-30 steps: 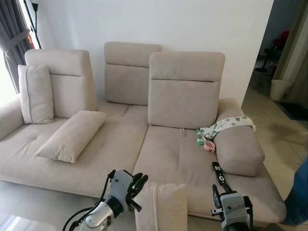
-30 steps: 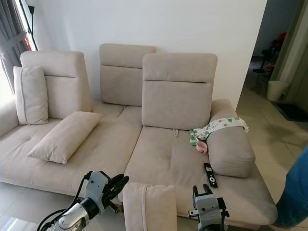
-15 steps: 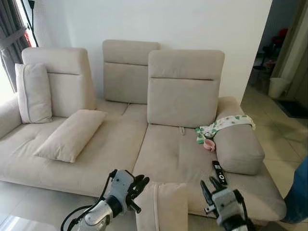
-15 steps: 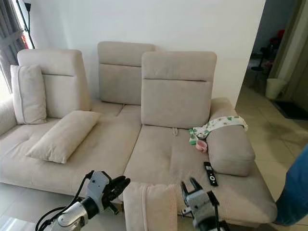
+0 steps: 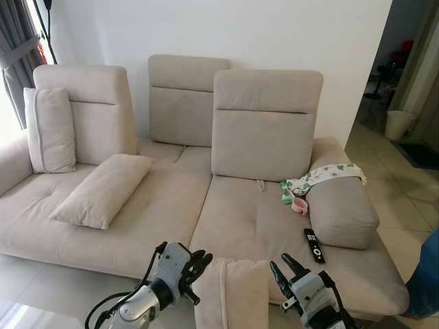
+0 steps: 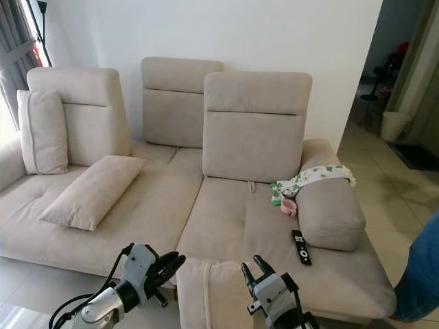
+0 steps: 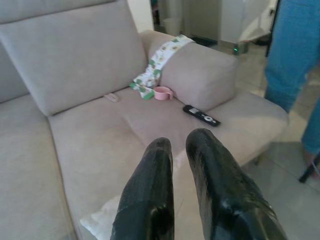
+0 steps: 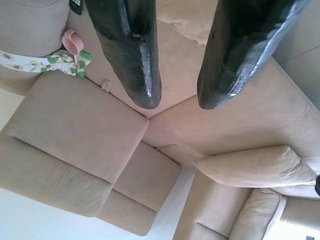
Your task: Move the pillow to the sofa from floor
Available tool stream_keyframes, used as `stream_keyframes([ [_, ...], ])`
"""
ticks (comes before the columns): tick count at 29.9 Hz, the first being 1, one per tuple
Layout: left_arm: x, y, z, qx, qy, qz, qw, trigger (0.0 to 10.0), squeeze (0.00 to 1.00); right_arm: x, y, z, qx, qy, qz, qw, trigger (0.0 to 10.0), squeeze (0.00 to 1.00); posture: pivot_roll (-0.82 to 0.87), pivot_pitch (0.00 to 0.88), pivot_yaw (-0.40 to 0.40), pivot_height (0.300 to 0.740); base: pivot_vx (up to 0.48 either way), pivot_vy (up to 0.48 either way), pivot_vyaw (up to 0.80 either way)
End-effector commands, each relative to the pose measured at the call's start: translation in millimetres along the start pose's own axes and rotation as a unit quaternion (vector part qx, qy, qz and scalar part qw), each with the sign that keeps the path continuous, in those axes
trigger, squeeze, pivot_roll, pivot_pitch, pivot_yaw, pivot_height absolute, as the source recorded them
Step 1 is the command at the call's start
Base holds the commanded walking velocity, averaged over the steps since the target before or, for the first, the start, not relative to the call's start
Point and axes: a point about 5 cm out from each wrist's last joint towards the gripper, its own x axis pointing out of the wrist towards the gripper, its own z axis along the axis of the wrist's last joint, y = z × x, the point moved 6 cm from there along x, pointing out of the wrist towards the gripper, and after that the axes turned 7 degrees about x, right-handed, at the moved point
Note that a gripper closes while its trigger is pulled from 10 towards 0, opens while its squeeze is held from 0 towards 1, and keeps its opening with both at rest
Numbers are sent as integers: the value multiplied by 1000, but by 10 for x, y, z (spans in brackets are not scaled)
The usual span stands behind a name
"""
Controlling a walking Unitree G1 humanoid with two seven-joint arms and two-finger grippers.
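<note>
Left gripper (image 5: 195,264): we hold it just left of the pillow, fingers narrow, much as a second ago.
Pillow (image 5: 233,295): beige, soft, piped seam; upright between our grippers, against the sofa (image 5: 171,205) front edge.
Right gripper (image 5: 287,271): we have swung it inward beside the pillow, fingers spread wide.
Meaning: we judge only the right side is moving in.
</note>
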Motion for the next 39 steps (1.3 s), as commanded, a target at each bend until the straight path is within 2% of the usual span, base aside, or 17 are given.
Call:
stream_keyframes([
  [1,-41,-61,-132,3,27,-14,1000,10000,0,-38,44,-54,9,7,8,1000,10000,0,92,0,27,740,0,0,0],
  [12,-31,-60,-69,15,10,-12,1000,10000,0,-47,60,-53,12,6,8,1000,10000,0,90,0,29,740,0,0,0],
  [39,-36,-108,-58,20,6,-20,1000,10000,0,-28,68,-38,13,2,6,1000,10000,0,89,0,30,740,293,0,0],
])
